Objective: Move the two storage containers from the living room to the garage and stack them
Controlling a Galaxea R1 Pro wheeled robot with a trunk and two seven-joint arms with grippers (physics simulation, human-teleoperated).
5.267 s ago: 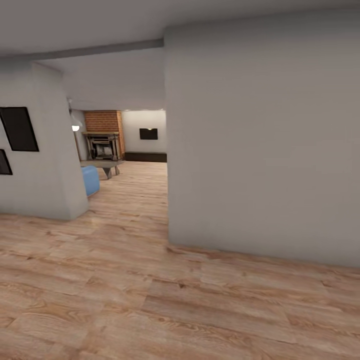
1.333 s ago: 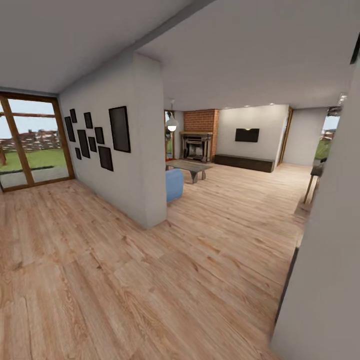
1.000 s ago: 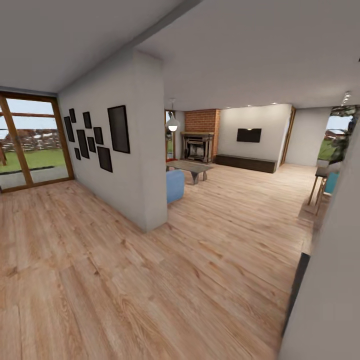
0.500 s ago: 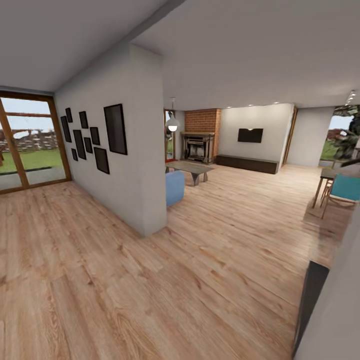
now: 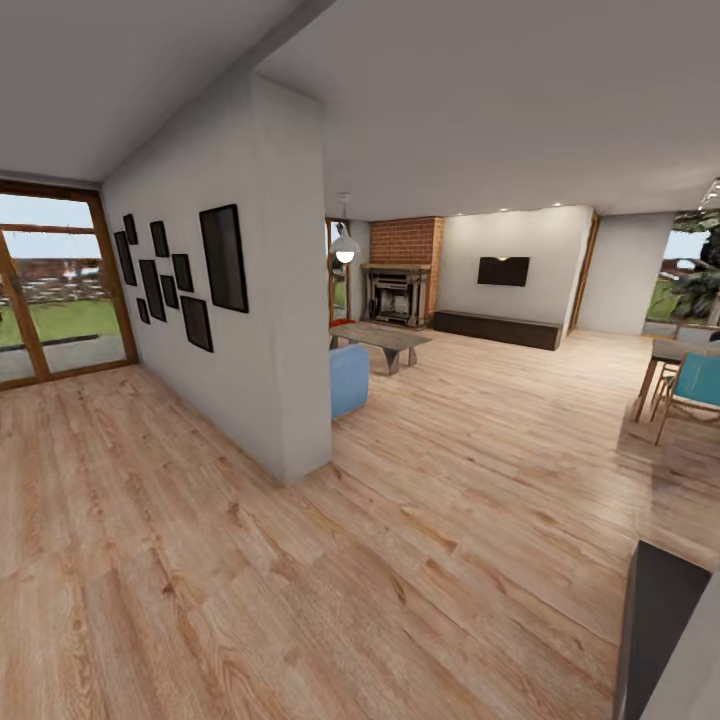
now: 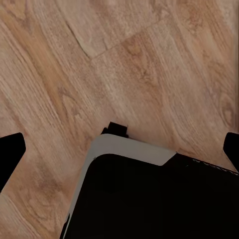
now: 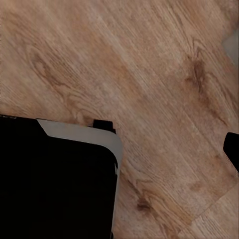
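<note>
The two storage containers are out of view, and so are the garage and its floor. The head view looks across light wood planks into the living room, with its brick fireplace (image 5: 399,286), a blue sofa end (image 5: 349,378) and a low coffee table (image 5: 382,338). In the left wrist view my left gripper (image 6: 119,147) is open and empty, its dark fingertips (image 6: 10,152) wide apart over the planks. The right wrist view shows my right gripper (image 7: 119,149) empty, with one dark fingertip (image 7: 232,148) far out at the picture's edge.
A cream partition wall (image 5: 285,300) with black frames juts out left of centre. Glass doors (image 5: 50,290) stand at far left. A teal chair (image 5: 697,385) and table are at right, a dark panel (image 5: 660,620) near lower right. My dark base (image 6: 149,199) fills part of the wrist views.
The camera has moved forward and turned. The near wall at right has slid mostly out of the picture, and the teal chair and more of the living room have come into view.
</note>
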